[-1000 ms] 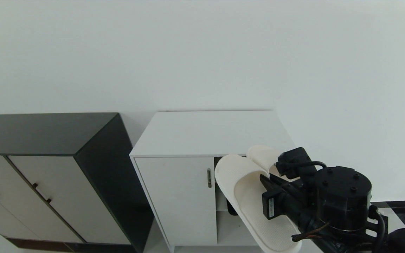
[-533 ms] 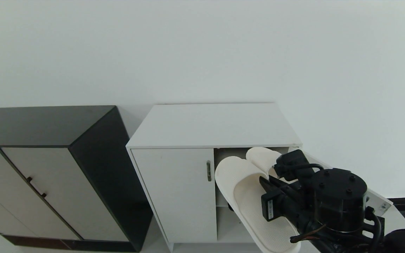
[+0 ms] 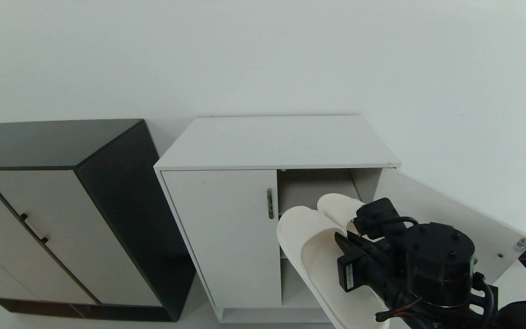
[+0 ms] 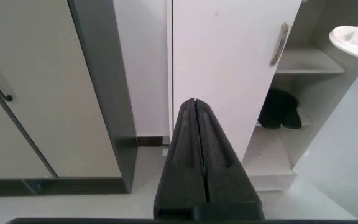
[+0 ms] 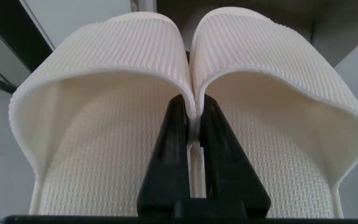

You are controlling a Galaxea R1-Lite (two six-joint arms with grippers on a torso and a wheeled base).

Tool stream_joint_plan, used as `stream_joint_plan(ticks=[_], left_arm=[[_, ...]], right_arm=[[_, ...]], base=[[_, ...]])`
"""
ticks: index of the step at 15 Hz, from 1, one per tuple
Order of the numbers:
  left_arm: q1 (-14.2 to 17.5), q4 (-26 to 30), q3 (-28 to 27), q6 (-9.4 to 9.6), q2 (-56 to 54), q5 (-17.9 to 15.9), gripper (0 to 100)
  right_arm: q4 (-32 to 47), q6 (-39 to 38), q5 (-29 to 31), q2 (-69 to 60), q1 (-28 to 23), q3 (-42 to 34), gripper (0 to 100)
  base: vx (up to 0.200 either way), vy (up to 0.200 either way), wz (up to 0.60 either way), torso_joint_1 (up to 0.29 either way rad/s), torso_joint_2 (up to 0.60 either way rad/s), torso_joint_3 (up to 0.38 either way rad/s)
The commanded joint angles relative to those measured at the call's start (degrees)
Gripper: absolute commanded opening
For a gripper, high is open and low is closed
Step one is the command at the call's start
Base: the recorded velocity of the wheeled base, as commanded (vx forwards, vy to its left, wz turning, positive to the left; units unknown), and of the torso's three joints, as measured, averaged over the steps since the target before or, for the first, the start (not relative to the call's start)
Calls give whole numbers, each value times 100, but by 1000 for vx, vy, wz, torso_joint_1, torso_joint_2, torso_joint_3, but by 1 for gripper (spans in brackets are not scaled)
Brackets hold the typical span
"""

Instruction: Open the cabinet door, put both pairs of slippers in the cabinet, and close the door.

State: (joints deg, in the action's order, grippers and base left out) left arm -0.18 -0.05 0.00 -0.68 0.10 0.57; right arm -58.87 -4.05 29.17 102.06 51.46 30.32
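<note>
Head view: the white cabinet [image 3: 272, 141] stands against the far wall, just right of a black cabinet [image 3: 117, 183]. Its right door [image 3: 445, 219] is swung wide toward the near right, and its left door [image 3: 222, 233] is closed, so only the right half is reachable.
Right gripper [image 5: 192, 124]: clamped on the white slippers [image 3: 318, 246], with its two fingers pinching the inner side walls of both slippers together. That single pinch lets one arm carry the pair as one piece.
Slippers' place: in the air in front of the open right half, toes toward the opening and heels hanging nearer. They look to be outside the cabinet, not resting on anything.
Left gripper [image 4: 195, 124]: fingers pressed together on nothing, low in front of the closed left door. It seems parked there, out of the right arm's way.
Inside the cabinet: a dark pair [image 4: 279, 111] sits on a lower shelf under a bare shelf [image 4: 306, 62]. This is probably the other pair of slippers, already stowed.
Stage: door open, one pair apparently in, and the white pair on its way. Setting it down and closing the door remain.
Next move: the pair likely has to go forward through the opening, clear of the left door's edge and the shelf front, and be let go only once it has support.
Risk: the grip is a thin pinch on soft walls, so a bump against the frame could twist one slipper loose.
</note>
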Motion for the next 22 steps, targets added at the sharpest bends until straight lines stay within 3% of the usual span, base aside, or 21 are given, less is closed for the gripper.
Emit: stream_joint_plan(ticks=[1,12,22], left_arm=[[1,-4,0,-2,8,4,0],[1,-4,0,-11,8,4,0],[1,-4,0,-2,8,4,0]], right_arm=[[-2,0,1,25,5,0,0],[-99,0,1,139,-4,-35,0],[-134,-8,1,191,-92,-123,0]], base=[[0,0,0,-227,535,315],[0,0,0,-179,499,318],[0,0,0,-87,413,323]])
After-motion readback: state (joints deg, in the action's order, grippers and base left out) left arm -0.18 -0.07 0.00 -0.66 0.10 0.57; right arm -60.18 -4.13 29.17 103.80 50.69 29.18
